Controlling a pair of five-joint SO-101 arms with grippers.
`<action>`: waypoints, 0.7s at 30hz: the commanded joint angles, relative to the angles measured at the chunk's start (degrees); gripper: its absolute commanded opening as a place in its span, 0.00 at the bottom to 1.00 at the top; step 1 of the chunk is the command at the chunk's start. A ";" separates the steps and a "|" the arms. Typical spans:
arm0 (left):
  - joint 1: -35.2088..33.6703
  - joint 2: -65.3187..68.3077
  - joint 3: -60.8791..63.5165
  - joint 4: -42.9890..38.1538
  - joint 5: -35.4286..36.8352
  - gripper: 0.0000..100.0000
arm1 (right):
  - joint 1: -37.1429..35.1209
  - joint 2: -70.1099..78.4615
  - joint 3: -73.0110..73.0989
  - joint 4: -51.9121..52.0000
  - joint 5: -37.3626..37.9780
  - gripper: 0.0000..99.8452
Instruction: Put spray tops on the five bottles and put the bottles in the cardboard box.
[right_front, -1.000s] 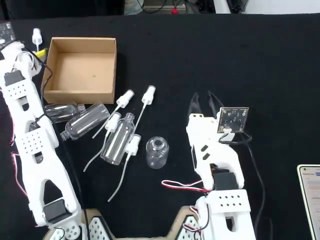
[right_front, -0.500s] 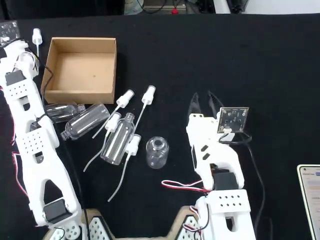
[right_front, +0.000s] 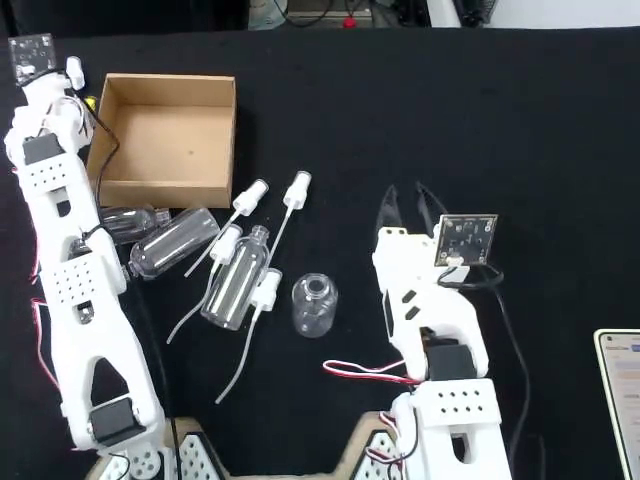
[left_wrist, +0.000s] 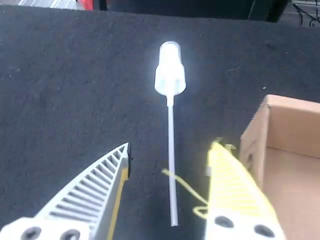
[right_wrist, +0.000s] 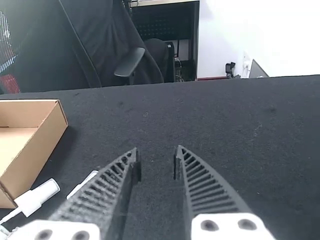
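The black table carries everything, and my left arm stretches up the left edge of the high view to its upper left corner. The open brown cardboard box sits just beside that reach, with nothing in it. Below the box, at centre left, lie the clear plastic bottles. Loose white spray tops are scattered among them, and I cannot tell whether any bottle is capped. My right gripper sits at centre right, its black jaws a narrow gap apart and holding nothing. My left gripper is part open, one finger white and one yellow, with nothing in its grasp. It straddles the white spray top with the long thin dip tube, which lies on the table in the high view's upper left corner, just outside the box.

I judge the step in hand to be picking that top up. The tube is slender and will likely flex or roll. I should advance until the jaws flank the stout head, centre it, drop close to the table and close gently. The yellow finger is near the box wall, so I should keep off it to avoid nudging the box.
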 joint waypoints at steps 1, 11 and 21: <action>0.48 -1.23 -2.51 -0.09 -0.35 0.27 | -0.70 -1.27 -1.27 -1.67 0.53 0.12; -0.84 5.63 -3.03 -3.16 -0.44 0.27 | -0.62 -1.27 -1.36 -1.67 0.53 0.12; -0.75 6.07 -5.76 -3.16 -0.88 0.14 | -0.62 -1.27 -1.36 -1.67 0.53 0.12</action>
